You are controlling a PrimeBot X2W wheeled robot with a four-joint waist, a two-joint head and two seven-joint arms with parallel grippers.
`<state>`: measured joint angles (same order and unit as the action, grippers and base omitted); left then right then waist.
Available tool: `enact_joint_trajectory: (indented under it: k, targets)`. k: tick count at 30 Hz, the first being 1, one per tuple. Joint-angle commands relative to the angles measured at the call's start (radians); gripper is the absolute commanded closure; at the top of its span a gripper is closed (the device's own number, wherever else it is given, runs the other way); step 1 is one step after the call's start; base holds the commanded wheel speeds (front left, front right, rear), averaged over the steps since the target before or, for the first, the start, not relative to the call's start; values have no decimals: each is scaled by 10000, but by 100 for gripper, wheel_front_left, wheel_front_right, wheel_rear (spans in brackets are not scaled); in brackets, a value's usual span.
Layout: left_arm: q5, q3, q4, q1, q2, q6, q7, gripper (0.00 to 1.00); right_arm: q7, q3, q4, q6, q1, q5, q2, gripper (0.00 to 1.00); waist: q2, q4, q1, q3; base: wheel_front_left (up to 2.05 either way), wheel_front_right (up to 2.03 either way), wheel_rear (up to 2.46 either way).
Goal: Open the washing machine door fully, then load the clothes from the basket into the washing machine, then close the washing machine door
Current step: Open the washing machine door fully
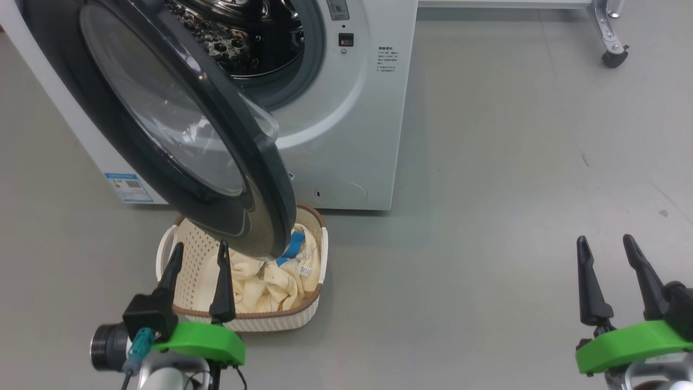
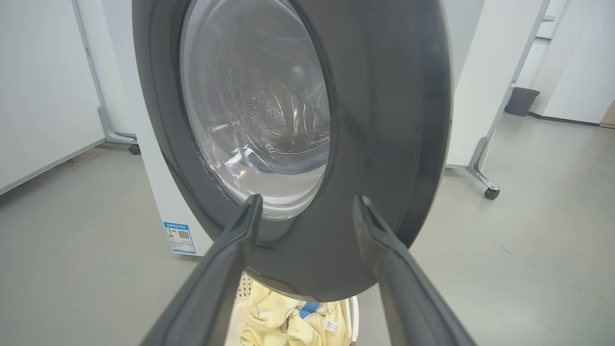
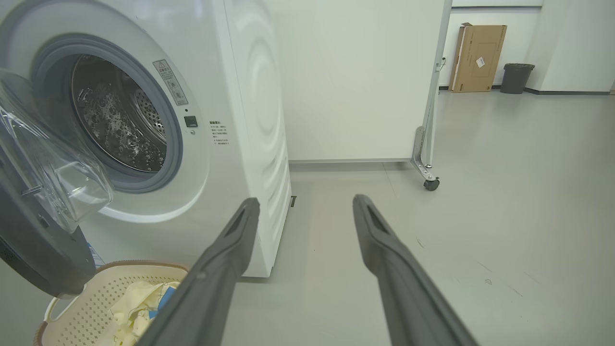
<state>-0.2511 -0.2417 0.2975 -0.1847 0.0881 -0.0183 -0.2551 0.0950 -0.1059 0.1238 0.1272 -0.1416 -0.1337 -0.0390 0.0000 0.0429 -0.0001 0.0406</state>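
Observation:
The white washing machine [image 1: 346,135] stands with its round black-rimmed door [image 1: 178,124] swung partly out, its lower edge hanging over the basket [image 1: 184,271]. Steel drum [image 1: 243,32] shows behind it. The cream basket sits on the floor before the machine and holds the pale yellow clothes [image 1: 270,281] with a blue patch. My left gripper [image 1: 197,257] is open at the basket's near left, facing the door's outer face [image 2: 384,120]. My right gripper [image 1: 606,252] is open over bare floor to the right. In the right wrist view the machine [image 3: 230,96], door [image 3: 38,230] and basket [image 3: 81,302] lie left of my fingers.
A wheeled white partition stands to the machine's right, with a caster [image 1: 614,57] on the floor [image 1: 514,179]. In the right wrist view a cardboard box [image 3: 478,57] and a dark bin [image 3: 515,78] stand far back by the wall.

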Motion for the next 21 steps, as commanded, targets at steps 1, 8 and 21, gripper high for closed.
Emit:
enact_joint_trajectory:
  k: [1,8,21]
  targets:
    - [-77,283,-277,-247,213,-59,-40,0,-22,186,349,35,162,-68,-113,0,0,1,1,12,0,0,0]
    - [-107,219,-292,-287,233,-95,-40,0,-7,261,239,35,166,-51,-113,0,0,-4,1,52,0,0,0]
    - [-217,176,-196,-339,268,-135,-41,0,-65,312,206,35,89,-40,-113,0,0,-12,1,-20,0,0,0]
